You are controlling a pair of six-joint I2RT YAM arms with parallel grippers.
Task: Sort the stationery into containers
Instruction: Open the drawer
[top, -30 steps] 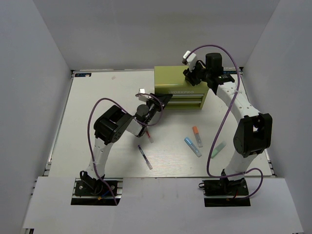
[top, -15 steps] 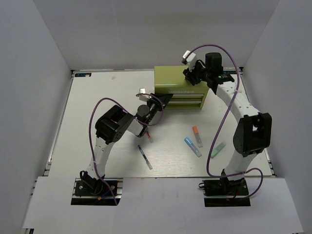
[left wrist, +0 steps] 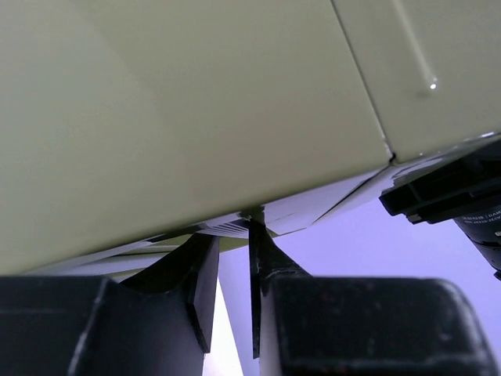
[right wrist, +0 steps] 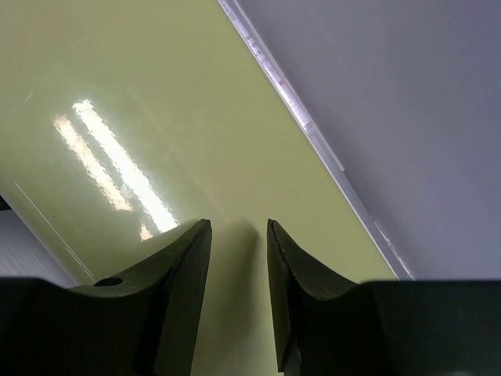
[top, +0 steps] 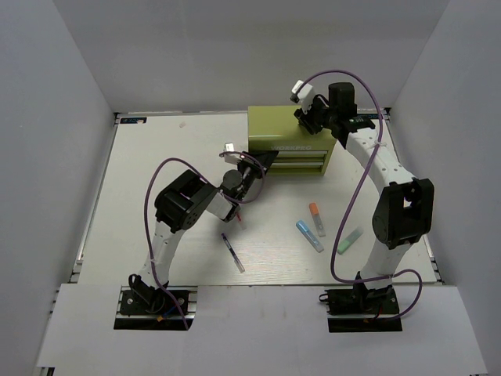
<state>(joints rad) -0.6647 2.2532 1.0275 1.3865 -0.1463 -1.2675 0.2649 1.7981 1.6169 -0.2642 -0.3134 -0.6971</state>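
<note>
Only your wrist cameras show the jaws: left gripper barely parted, on the chest's front edge; right gripper wider apart, empty, over its lid. The chest sits at twelve o'clock on the table, markers at five.

Stands upright at the far middle of the counter: an olive yellow-green metal mini tool chest, with a glossy flat top, embossed lettering on the front band and two drawers below it facing the near side. Lie flat, well apart from it on the near right: a short orange-capped marker just beside a blue marker, and a pale green stick further right, slanted. Lies alone near the counter's middle: a thin purple-tipped pen, slanted too.
</note>
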